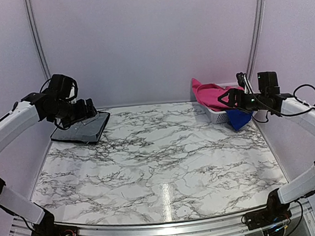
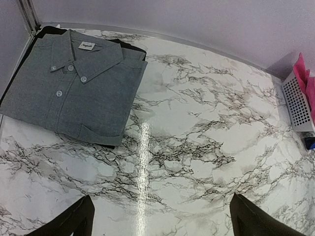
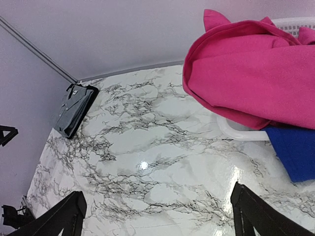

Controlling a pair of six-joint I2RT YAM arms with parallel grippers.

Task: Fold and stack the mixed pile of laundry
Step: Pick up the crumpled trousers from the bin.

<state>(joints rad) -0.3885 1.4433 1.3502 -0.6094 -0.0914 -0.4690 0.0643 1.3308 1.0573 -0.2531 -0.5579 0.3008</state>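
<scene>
The pink garment (image 3: 256,83) lies heaped in the white basket (image 3: 236,132) at the far right of the desk (image 1: 161,162). The blue garment (image 3: 295,152) spills over its rim onto the desk. Neither is folded. The right end effector (image 3: 157,216) hovers beside the basket, fingers apart, apparently positioned to draw a garment out. The left end effector (image 2: 162,221), fingers apart and empty, hovers by the folded grey shirt (image 2: 74,83), the probable stacking place.
</scene>
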